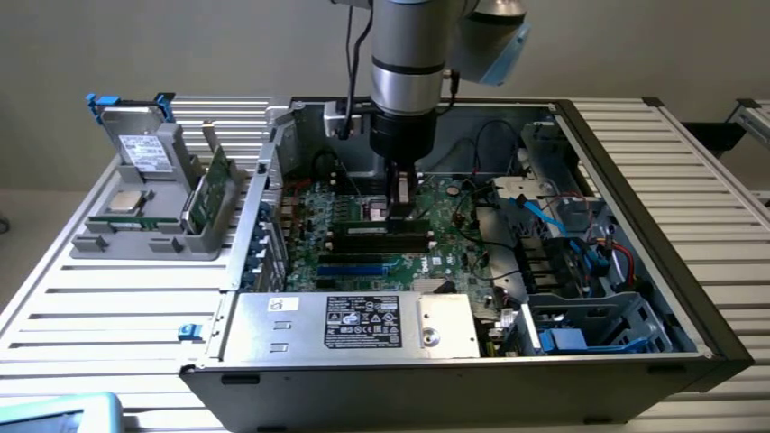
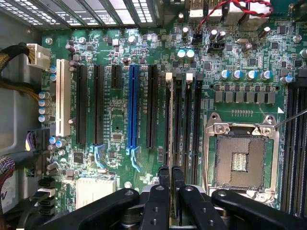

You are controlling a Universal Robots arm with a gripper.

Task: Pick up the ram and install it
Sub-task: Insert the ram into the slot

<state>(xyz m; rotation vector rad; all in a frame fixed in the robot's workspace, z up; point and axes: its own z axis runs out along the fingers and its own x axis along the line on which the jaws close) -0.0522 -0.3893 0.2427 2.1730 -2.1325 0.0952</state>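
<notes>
One long, thin green circuit-board stick, the ram [image 2: 169, 124], shows edge-on in the wrist view as a pale line running away from the black two-fingered gripper [image 2: 171, 171]. The fingers [image 2: 164, 178] stand almost together with only that thin edge between them, so we read the pincer as closed on the ram. The stick lies along the outermost of the long black memory slots with white end clips [image 2: 184, 120], on the side toward the long blue expansion slot [image 2: 133, 105]. We cannot tell whether it touches that slot or hangs just above it. In the exterior view the gripper [image 1: 403, 207] stands upright, low inside the open dark-grey computer case [image 1: 457, 392], over the green motherboard [image 1: 316, 257].

We judge several risks from here. If the stick sits slightly off the slot's line or tilted end to end, a press would load the slot wall or flex the motherboard. If the notch does not match, it will not seat. A clip that is not fully back would block one end. A slip in so narrow a grip could drop the ram toward the bare metal-framed processor socket [image 2: 240, 160] just beside the slots.
</notes>
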